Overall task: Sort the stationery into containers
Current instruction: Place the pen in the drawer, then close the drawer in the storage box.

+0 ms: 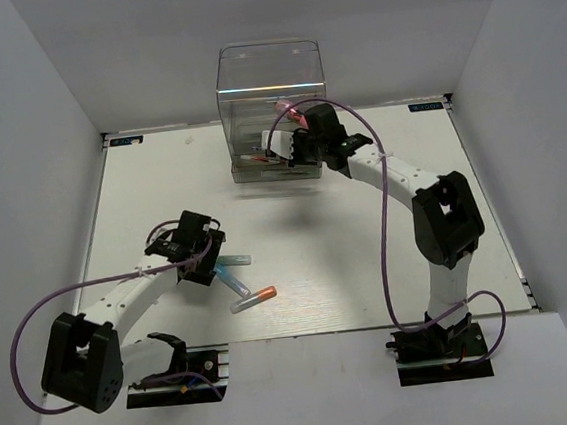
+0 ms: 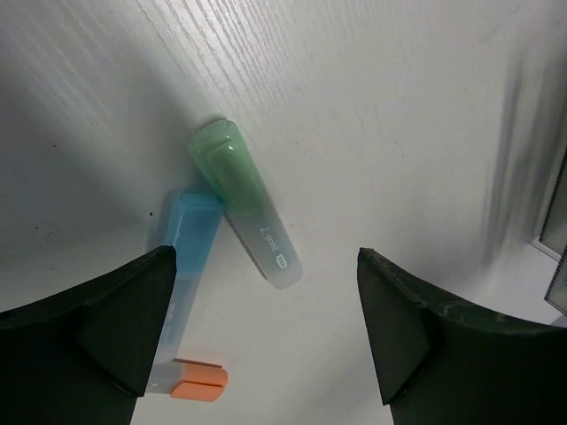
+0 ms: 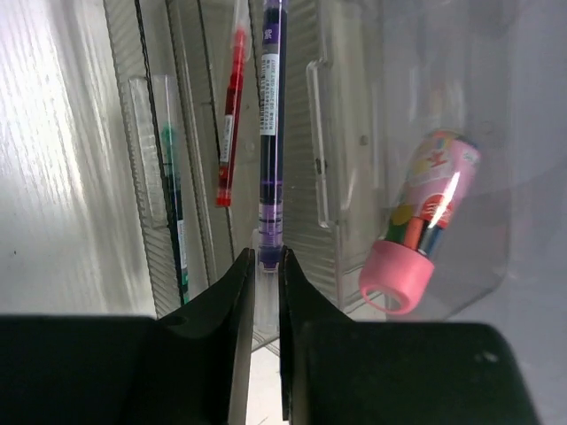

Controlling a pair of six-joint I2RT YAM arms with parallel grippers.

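Purple pen, stiff and light, pinched by right pincer at the organiser; left pincer wide over probably slick green marker, best gripped mid-barrel.

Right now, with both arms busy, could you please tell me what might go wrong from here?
1. The right pincer grips the purple pen only at its end; it may swing and land across the drawer walls of the organiser.
2. The open left pincer hovers above the green marker, which lies against the blue marker; closing could catch or push both.
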